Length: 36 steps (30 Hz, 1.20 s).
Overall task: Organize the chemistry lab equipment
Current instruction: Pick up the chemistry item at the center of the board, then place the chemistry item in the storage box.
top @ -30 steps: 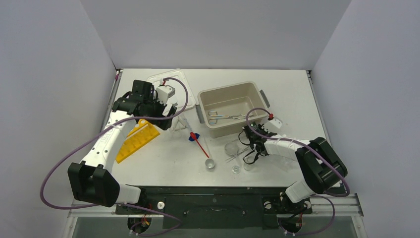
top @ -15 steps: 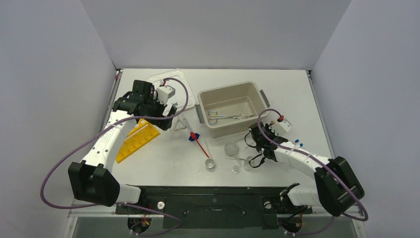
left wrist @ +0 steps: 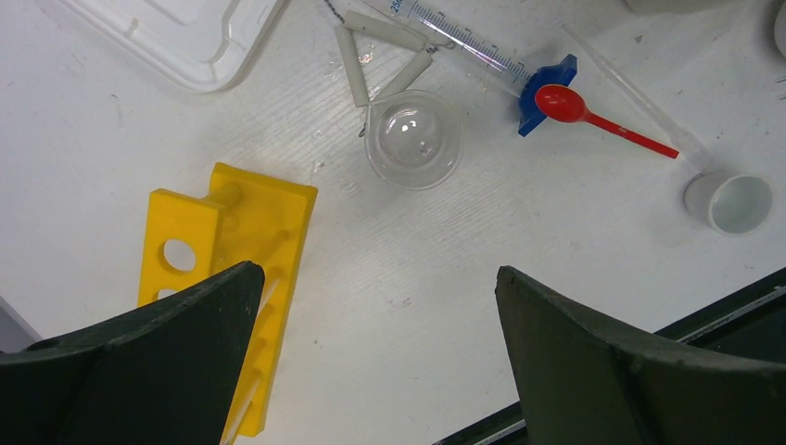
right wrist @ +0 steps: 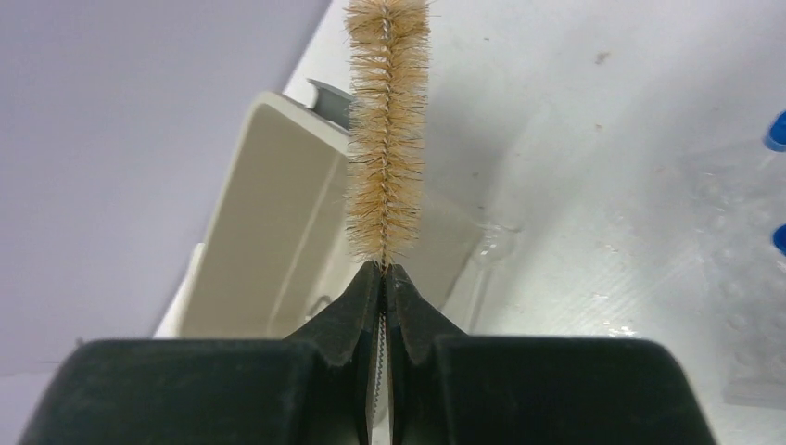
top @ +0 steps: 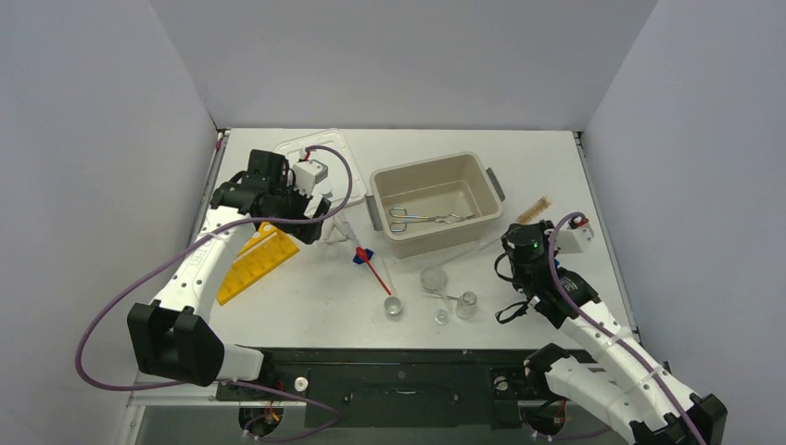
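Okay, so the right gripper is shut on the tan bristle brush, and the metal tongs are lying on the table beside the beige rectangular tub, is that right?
Not quite. The right gripper is shut on the tan bristle brush, but the metal tongs are lying inside the beige rectangular tub, not on the table beside it. The top external view shows this.

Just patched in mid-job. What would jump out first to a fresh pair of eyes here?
First, the right gripper, shut on a bristly tan brush that sticks out just right of the beige tub. Next, the bright yellow tube rack lying at the table's left near the wide-open left gripper, with a red spatula mid-table. Metal tongs lie inside the tub.
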{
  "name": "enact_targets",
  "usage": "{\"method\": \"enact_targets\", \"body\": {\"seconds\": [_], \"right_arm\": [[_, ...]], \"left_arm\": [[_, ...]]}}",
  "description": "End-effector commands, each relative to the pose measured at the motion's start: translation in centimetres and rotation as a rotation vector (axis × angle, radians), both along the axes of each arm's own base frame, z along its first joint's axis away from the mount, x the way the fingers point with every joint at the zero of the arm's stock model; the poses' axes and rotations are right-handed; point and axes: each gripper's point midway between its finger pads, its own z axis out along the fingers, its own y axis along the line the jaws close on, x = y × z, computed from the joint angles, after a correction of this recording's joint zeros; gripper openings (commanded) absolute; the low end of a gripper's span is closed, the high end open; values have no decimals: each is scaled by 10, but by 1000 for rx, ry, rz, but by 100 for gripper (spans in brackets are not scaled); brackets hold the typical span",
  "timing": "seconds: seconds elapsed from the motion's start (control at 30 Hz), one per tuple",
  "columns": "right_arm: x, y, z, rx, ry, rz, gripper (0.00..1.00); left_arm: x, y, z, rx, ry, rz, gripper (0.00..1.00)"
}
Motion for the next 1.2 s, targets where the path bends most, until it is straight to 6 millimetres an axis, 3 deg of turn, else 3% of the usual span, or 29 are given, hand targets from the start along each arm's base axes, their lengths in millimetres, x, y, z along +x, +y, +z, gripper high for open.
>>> {"method": "enact_targets", "body": {"seconds": [0.0,0.27,0.43,0.5,0.7,0.87,0.93,1.03,1.17], "right_arm": [[15,18,48,47,-78,32,0],[67,102,88,113,-114,187,0],[92,136,88,130,-97,194,0],[105,146,80,131,-79,178,0],[127,163,47,130,-23,148,2],[139,178,31,110,27,180,32],[143,180,30,83,54,196,40],[146,178,46,66,43,208,51],[140,170,62,44,28,229,53]], "left_arm": [[1,-5,16,-32,-41,-2,97],[0,-4,22,-36,-53,2,96],[-1,-4,24,-36,-61,5,96],[-2,-4,23,-36,-61,4,96],[-4,-2,22,-28,-65,1,96],[-5,-1,24,-23,-70,-2,97],[-5,0,24,-19,-70,-2,97],[-6,0,22,-17,-67,-3,96],[-6,0,19,-17,-60,-2,97]]}}
